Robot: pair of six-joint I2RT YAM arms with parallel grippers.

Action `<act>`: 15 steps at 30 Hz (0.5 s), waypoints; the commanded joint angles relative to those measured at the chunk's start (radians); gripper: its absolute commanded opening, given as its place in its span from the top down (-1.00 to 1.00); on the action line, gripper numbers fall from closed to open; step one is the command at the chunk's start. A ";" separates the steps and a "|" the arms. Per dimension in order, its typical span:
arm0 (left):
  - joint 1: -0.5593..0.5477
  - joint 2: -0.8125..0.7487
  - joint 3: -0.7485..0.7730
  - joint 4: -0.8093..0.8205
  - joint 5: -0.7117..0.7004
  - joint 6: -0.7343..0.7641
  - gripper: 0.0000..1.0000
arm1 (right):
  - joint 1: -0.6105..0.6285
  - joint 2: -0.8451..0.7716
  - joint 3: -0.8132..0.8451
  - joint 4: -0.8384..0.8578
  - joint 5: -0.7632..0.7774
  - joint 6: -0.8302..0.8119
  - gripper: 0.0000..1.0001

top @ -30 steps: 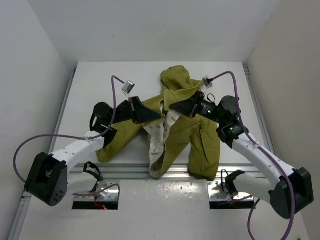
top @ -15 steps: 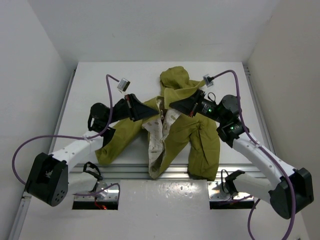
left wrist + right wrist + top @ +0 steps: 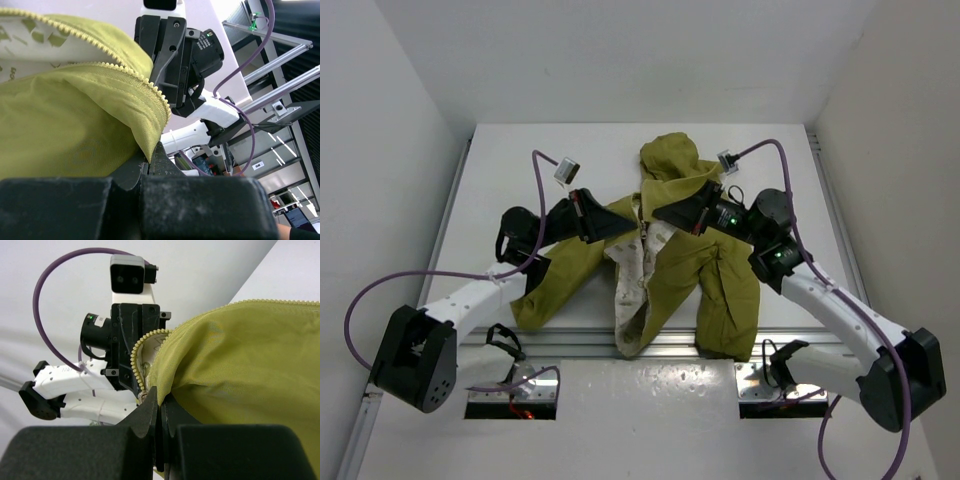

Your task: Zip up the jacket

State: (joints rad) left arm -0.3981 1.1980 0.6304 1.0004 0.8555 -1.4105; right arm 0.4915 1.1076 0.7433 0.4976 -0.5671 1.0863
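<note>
The olive-green jacket (image 3: 720,270) lies open on the white table, its cream lining (image 3: 632,270) showing down the middle and its hood (image 3: 670,155) at the far side. My left gripper (image 3: 638,231) is shut on the left front edge, pinching the fabric (image 3: 65,130) just under the zipper teeth (image 3: 125,70). My right gripper (image 3: 658,215) is shut on the right front edge (image 3: 250,355), close beside its zipper teeth (image 3: 136,357). Both grippers (image 3: 150,161) (image 3: 159,401) face each other a few centimetres apart, holding the edges lifted off the table.
The table (image 3: 520,170) is boxed in by white walls on the left, right and far sides. An aluminium rail (image 3: 570,345) runs along the near edge, and the jacket's hem (image 3: 632,340) hangs over it. Purple cables (image 3: 545,180) arch above both wrists.
My left gripper has moved slightly away from the near edge with the jacket's edge in it. My right gripper has shifted a little left toward it. Both stay shut.
</note>
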 commanded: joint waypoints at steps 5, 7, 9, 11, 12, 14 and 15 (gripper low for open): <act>0.008 -0.012 0.002 0.067 -0.009 0.008 1.00 | 0.025 0.008 0.056 0.048 0.007 0.024 1.00; 0.008 -0.012 0.002 0.067 -0.009 0.008 1.00 | 0.025 0.006 0.057 0.045 0.004 0.021 1.00; 0.008 -0.021 0.002 0.058 -0.009 0.008 1.00 | 0.025 0.003 0.054 0.042 0.001 0.026 1.00; 0.018 -0.021 -0.008 0.058 -0.009 0.019 1.00 | 0.025 -0.002 0.054 0.042 0.004 0.020 1.00; 0.018 -0.032 -0.008 0.058 0.000 0.019 1.00 | 0.025 -0.003 0.054 0.039 0.004 0.018 1.00; 0.027 -0.032 -0.017 0.047 0.001 0.028 1.00 | 0.025 -0.003 0.057 0.033 0.012 0.018 1.00; 0.027 -0.041 -0.026 0.047 0.001 0.028 1.00 | 0.025 0.001 0.059 0.035 0.010 0.020 1.00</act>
State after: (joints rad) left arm -0.3897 1.1915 0.6174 0.9997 0.8562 -1.3975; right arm 0.5068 1.1156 0.7452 0.4900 -0.5598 1.0966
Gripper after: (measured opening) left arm 0.009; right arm 0.009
